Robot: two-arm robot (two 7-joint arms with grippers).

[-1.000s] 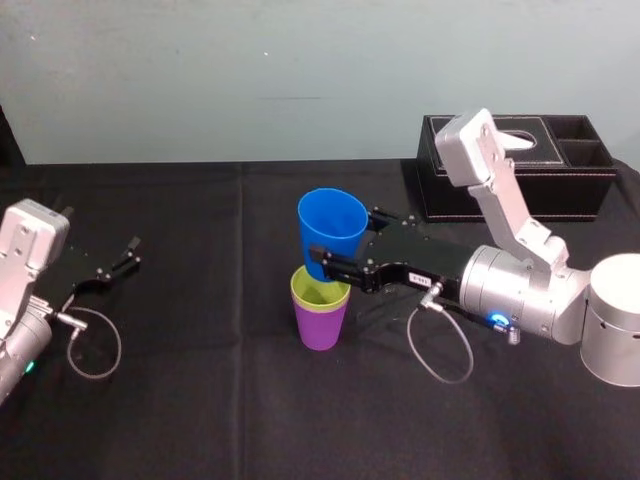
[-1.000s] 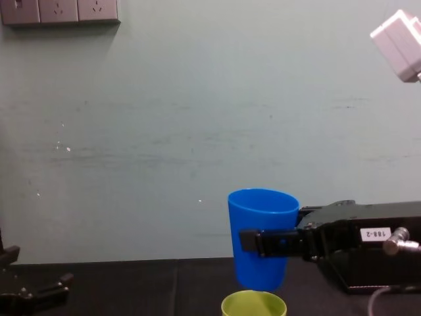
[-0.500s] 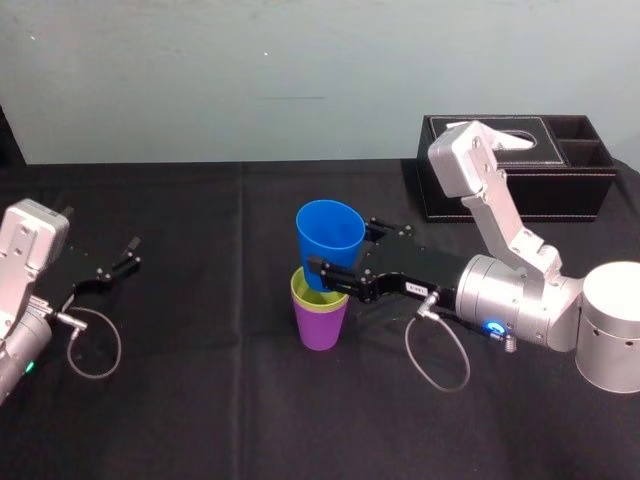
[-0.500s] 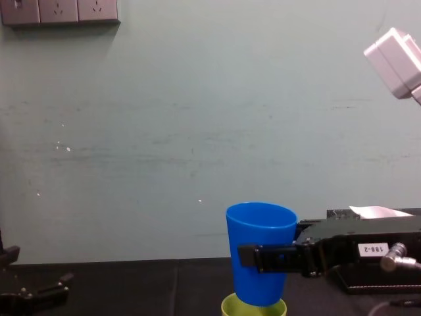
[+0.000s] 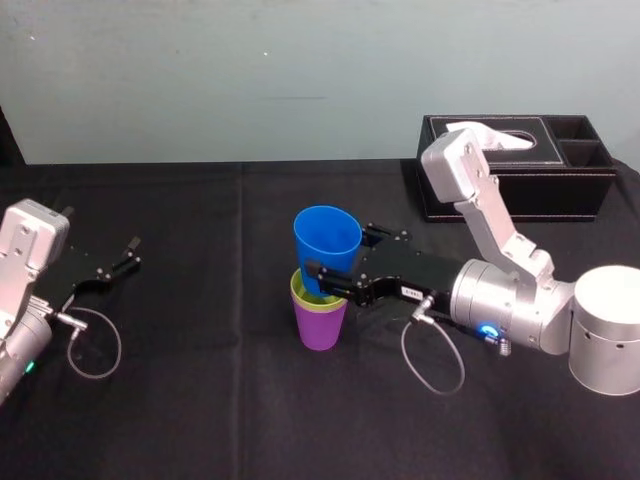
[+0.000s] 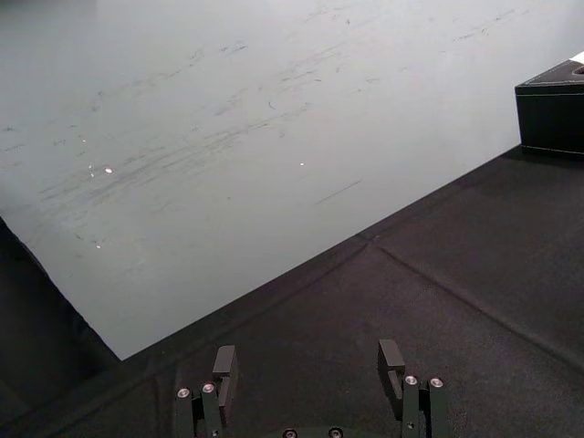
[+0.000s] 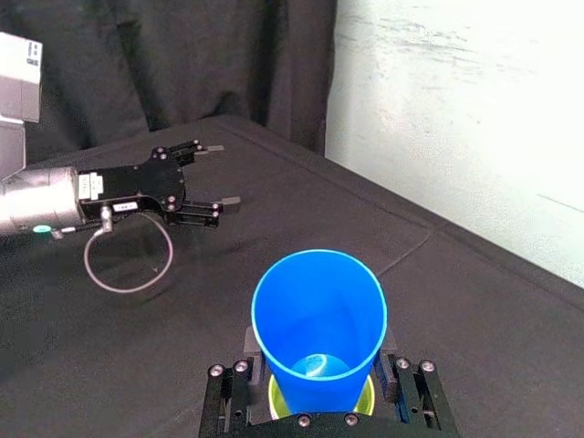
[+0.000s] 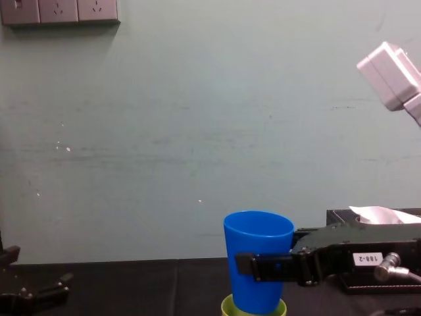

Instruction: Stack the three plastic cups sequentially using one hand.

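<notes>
My right gripper (image 5: 322, 272) is shut on the blue cup (image 5: 327, 248), fingers on both its sides. The cup's base dips into the yellow-green cup (image 5: 312, 300), which sits nested in the purple cup (image 5: 321, 328) on the black table. In the chest view the blue cup (image 8: 257, 258) stands upright inside the yellow-green rim (image 8: 227, 307), held by the right gripper (image 8: 256, 265). From the right wrist the blue cup (image 7: 319, 328) is seen from above with the yellow-green rim (image 7: 276, 400) under it. My left gripper (image 5: 125, 255) rests open at the table's left, also seen as the left gripper (image 6: 310, 370).
A black tissue box (image 5: 520, 165) stands at the back right, behind the right arm's elbow. The black tablecloth (image 5: 200, 400) reaches the pale wall. A cable loop (image 5: 95, 345) lies by the left arm.
The right gripper has lowered the blue cup from above the stack until its base entered the yellow-green cup. The left arm has stayed still.
</notes>
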